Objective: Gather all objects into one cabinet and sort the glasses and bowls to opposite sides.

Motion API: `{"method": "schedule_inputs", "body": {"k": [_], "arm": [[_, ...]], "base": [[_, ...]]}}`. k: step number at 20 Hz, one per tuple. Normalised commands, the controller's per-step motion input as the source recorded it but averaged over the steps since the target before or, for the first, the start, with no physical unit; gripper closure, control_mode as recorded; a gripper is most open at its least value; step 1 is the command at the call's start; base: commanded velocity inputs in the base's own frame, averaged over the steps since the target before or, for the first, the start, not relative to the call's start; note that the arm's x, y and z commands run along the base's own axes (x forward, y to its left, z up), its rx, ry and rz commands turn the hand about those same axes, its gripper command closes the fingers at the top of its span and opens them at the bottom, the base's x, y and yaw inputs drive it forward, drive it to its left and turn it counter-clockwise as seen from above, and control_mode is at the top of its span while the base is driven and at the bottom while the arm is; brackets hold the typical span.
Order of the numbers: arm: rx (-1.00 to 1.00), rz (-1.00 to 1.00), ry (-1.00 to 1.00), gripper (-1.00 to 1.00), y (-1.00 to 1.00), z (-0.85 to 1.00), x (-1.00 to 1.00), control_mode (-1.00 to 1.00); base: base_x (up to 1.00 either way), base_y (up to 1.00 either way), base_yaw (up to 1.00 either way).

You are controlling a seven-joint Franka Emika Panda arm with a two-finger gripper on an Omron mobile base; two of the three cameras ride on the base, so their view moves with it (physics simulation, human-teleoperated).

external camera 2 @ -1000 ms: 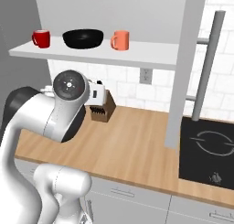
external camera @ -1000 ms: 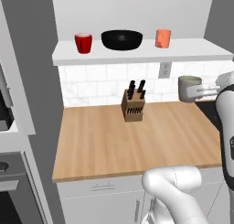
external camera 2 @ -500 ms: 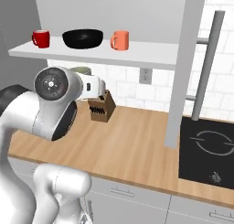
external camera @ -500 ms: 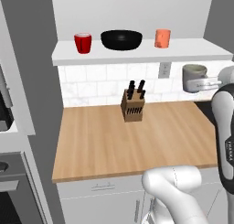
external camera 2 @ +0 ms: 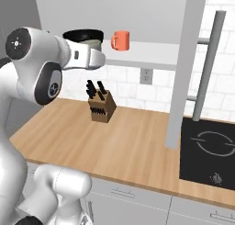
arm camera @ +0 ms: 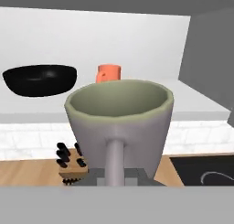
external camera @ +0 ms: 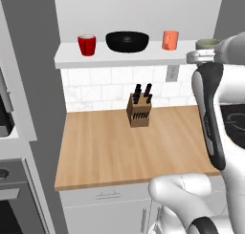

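Mug (arm camera: 119, 120) has risen from below the shelf (external camera: 119, 58) to board height, pincer clamped on its handle. Risk: base clips the edge, or nudges orange cup (external camera: 170, 39).

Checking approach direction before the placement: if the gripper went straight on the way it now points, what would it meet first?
Judging from the hand view, the gripper, shut on the grey-green handled mug, points toward the small orange cup on the white shelf board; likely the board's front edge first, though depth is unclear.
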Motion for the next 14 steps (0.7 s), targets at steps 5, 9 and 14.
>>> {"method": "schedule_inputs", "body": {"k": [5,9,14], "arm": [[0.02,-0.19,0.0,1.0,-0.52,0.11,0.72,-1.0],[0.06,-0.17,0.0,1.0,-0.68,0.0,0.62,-1.0],[0.08,-0.14,0.0,1.0,-0.5,-0.03,0.8,-1.0]], "base": [[0.0,0.0,0.0],[0.0,0.0,0.0],[0.0,0.0,0.0]]}}
